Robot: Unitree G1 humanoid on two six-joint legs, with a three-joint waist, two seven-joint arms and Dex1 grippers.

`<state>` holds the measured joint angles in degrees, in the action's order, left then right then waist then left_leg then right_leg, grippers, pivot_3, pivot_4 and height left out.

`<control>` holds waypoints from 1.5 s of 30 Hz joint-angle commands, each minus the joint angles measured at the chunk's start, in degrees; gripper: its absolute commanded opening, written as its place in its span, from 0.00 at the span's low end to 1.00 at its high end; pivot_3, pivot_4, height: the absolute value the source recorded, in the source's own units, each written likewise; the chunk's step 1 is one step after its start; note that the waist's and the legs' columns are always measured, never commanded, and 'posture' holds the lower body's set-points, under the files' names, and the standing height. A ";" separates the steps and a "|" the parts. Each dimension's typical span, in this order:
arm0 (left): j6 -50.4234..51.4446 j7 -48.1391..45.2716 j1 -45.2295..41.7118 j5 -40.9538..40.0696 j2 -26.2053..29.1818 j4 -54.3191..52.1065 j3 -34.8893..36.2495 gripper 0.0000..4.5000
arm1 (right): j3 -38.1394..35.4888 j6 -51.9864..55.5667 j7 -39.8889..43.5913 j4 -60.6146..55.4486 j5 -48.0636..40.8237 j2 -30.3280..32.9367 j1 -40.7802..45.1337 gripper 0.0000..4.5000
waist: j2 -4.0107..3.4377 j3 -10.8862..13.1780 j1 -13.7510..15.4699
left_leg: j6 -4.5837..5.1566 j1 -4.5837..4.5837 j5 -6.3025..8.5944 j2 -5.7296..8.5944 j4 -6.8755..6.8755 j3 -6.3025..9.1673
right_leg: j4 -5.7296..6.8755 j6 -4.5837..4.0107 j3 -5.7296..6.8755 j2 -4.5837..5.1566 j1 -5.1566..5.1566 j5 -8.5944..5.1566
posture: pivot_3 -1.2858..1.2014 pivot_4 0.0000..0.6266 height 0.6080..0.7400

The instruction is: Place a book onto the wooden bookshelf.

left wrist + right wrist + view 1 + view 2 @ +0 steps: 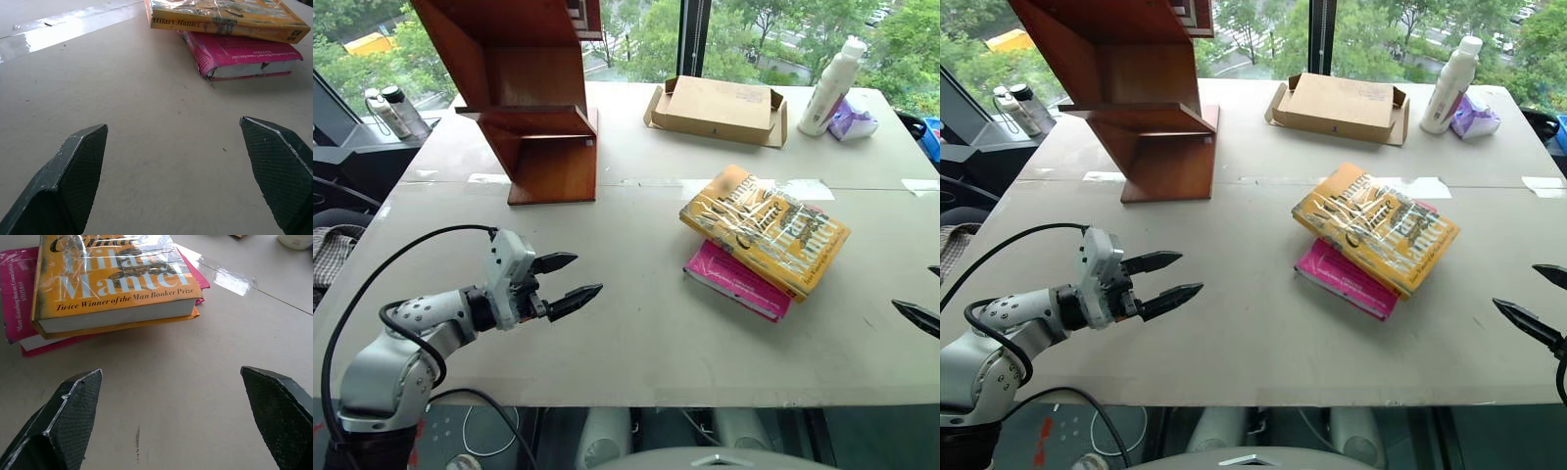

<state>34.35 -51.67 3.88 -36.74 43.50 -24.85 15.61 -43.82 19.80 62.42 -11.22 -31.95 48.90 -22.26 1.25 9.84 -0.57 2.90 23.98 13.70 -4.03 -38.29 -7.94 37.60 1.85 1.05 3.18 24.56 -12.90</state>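
right, i count two books: the yellow book [766, 229] lies on a pink book [736, 280], right of centre; one wooden bookshelf [524, 98] far left. my left gripper [566, 279] hovers near-left, right gripper [1536, 300] near-right, both wide open, empty.

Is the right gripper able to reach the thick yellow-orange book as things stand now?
Probably yes. The open right gripper faces the thick yellow-orange book, which lies on top of a pink book, with bare grey table between them.
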 commanded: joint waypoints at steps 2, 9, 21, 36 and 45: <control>-1.00 -0.97 -4.53 -2.02 -1.13 -1.07 -1.78 0.99 | 1.90 6.97 -11.15 -10.09 -1.49 1.03 6.29 1.00 | 0.00 0.00 -0.11 | 0.00 0.00 0.00 0.00 0.00 0.00 | 0.00 0.02 0.00 0.00 0.00 -0.01 | 0.52 0.24 0.95; -0.19 -0.70 -12.74 -3.31 -3.82 -1.04 -6.72 1.00 | 6.85 30.85 -24.37 -20.03 -15.95 7.88 19.93 0.79 | 0.11 -0.07 0.16 | -0.01 -0.08 -0.02 -0.03 -0.04 0.10 | 0.16 -0.18 -0.04 -0.14 0.00 0.12 | 0.52 0.24 0.95; -0.71 1.92 -15.27 -0.32 -5.90 -6.36 -14.88 1.00 | 32.04 34.09 -38.09 -6.49 7.39 14.12 35.40 0.01 | 0.13 -0.07 0.35 | 0.14 0.69 -0.26 0.14 -0.12 0.35 | -0.19 -0.12 0.21 -0.15 0.35 0.13 | 0.52 0.24 0.95; -3.09 3.88 -15.04 2.19 -8.22 -4.71 -16.02 1.00 | 38.13 38.10 -30.68 -7.87 7.71 8.31 33.42 0.01 | 0.14 -0.08 -0.04 | 0.21 0.66 -0.22 0.13 -0.17 0.49 | -0.07 0.10 0.33 -0.18 0.32 0.22 | 0.52 0.24 0.95; -3.09 3.47 -10.94 1.46 -4.79 -3.60 -11.27 1.00 | 45.34 29.02 -26.99 -7.78 10.57 0.80 36.60 0.01 | 0.13 -0.08 -0.12 | 0.17 0.65 -0.24 0.12 -0.19 0.49 | -0.02 0.10 0.35 -0.20 0.33 0.22 | 0.52 0.24 0.95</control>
<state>32.32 -47.80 -7.75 -35.02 38.28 -28.24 2.04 1.56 50.51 35.16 -17.52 -21.82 50.58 12.90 1.38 9.77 -0.69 3.07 24.64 13.46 -3.90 -38.48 -7.45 37.58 1.95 1.41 2.99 24.89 -12.68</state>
